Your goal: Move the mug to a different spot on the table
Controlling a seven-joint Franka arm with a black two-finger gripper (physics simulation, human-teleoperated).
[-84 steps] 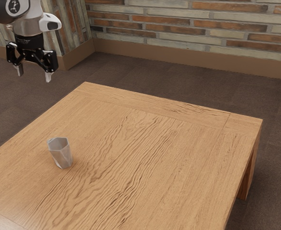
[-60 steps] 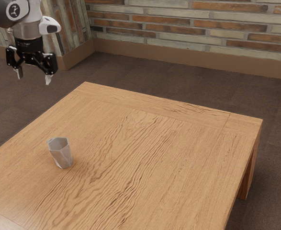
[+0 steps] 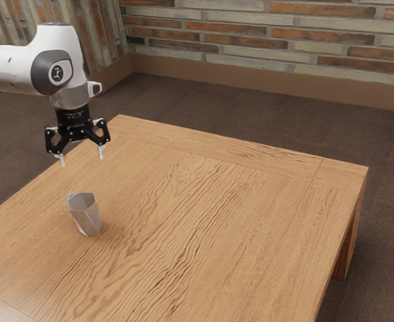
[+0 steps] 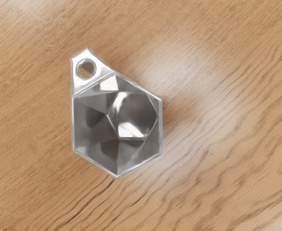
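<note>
My pincer (image 3: 81,156) hangs on the arm's end with its two fingers spread wide and pointing down, and it has hold of nothing. It sits in the air above the bench (image 3: 223,201), towards the exterior view's left, and is clear of the wood.

The mug (image 3: 84,213) stands upright on the bench below the pincer and apart from it, near the bench edge on the exterior view's left. It is a grey, faceted piece with an angular rim, narrower at the foot than at the mouth.

From the wrist camera I look almost straight down into the mug (image 4: 116,127). Its rim reads as a hexagon and the inner walls are shiny, catching light on the facets. A small flat tab (image 4: 86,70) with a round hole sticks out from one corner of the rim. Wood grain of the bench (image 4: 227,72) runs all round it.

Behind the bench in the exterior view are a brown carpeted floor (image 3: 250,100) and a brick wall (image 3: 264,33).
</note>
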